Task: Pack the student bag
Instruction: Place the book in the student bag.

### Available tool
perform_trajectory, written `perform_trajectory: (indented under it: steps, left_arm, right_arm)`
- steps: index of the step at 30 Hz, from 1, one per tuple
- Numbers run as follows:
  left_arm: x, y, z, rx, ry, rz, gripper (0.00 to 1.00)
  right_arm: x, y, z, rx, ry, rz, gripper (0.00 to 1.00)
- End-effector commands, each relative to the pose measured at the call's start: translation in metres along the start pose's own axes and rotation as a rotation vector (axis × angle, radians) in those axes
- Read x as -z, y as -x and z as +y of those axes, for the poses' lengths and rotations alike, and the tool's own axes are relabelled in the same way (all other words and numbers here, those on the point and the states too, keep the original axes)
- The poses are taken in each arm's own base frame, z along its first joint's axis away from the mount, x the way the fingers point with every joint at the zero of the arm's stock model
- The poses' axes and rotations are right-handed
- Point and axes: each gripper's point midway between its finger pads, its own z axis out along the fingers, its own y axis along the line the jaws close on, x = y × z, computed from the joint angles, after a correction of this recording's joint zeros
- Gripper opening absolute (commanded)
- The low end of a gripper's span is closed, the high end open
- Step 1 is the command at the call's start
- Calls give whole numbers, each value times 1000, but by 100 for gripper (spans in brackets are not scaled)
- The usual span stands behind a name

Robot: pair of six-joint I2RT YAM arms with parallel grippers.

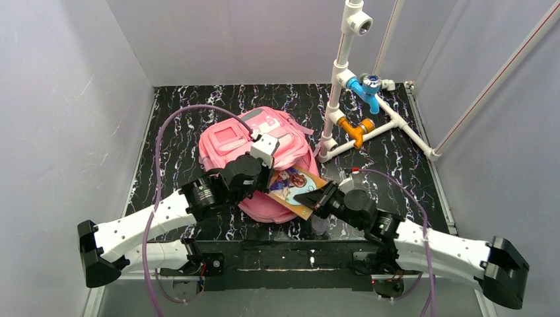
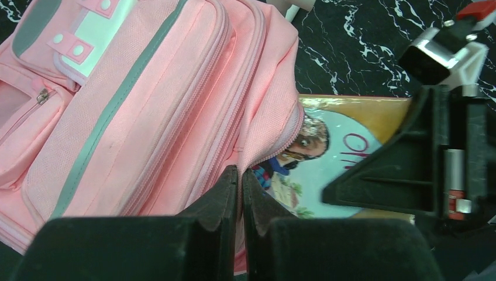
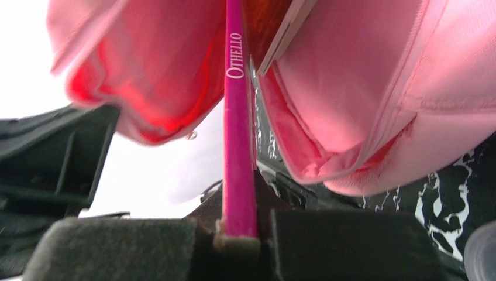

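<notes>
The pink student bag [image 1: 231, 142] lies in the middle of the dark marbled table, its opening toward the front. My left gripper [image 1: 263, 173] is shut on the zipper edge of the bag's opening [image 2: 270, 140] and holds the flap up. My right gripper [image 1: 309, 198] is shut on a book [image 1: 294, 188] with a magenta spine reading OTHELLO [image 3: 235, 105]. The book's far end sits in the bag's mouth, between the pink flaps [image 3: 351, 88]. Its picture cover [image 2: 327, 170] shows under the flap in the left wrist view.
A white pipe frame [image 1: 343, 72] with a blue valve [image 1: 370, 89] and an orange fitting [image 1: 353, 129] stands at the back right. A clear round container lies near my right arm. Grey walls close in both sides.
</notes>
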Motion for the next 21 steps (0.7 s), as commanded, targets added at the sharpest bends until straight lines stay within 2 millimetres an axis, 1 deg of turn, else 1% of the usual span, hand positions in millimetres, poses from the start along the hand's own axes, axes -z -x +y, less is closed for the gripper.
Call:
perform_trajectory:
  steps: [1,4,6,7,8,9,10,11,12,13,14,15,16,17,19,21]
  left_arm:
    - [12,43,-25,67,-114,-92,0]
    - [14,42,-31,60,-150,-67,0]
    - [20,41,-33,51,-169,-52,0]
    - [23,41,-33,45,-177,-45,0]
    - [26,40,-33,35,-184,-35,0]
    - [29,39,-30,31,-176,-28,0]
    - [32,38,-21,35,-137,-27,0]
    - [36,39,-12,20,-106,-39,0]
    - [39,39,-8,1,-97,-45,0]
    - [42,40,-6,-7,-95,-49,0]
    - [44,39,-6,-13,-104,-49,0]
    - [46,38,-8,-13,-118,-47,0]
    - [47,37,-9,-9,-130,-48,0]
    - [47,35,-10,-4,-136,-45,0]
    - [46,32,-11,2,-136,-37,0]
    - [44,29,-10,7,-128,-34,0]
  right_arm:
    - [-24,25,56,-130,183,-136,1]
    - [-52,32,67,-81,176,-195,1]
    - [-74,32,72,-50,161,-216,1]
    - [-85,31,78,-37,171,-219,1]
    - [-97,27,79,-32,174,-215,1]
    - [-107,24,83,-28,193,-210,1]
    - [-116,21,82,-29,208,-205,1]
    - [-122,20,81,-27,219,-211,1]
    - [-131,16,75,-28,213,-204,1]
    - [-137,10,73,-24,220,-178,6]
    - [-146,3,64,-8,207,-151,18]
    - [-153,-5,60,12,200,-117,29]
    - [-160,-13,56,42,192,-83,35]
    - [-164,-20,48,70,170,-58,41]
    - [-167,-32,28,113,130,-18,51]
    - [-161,-41,11,147,102,16,59]
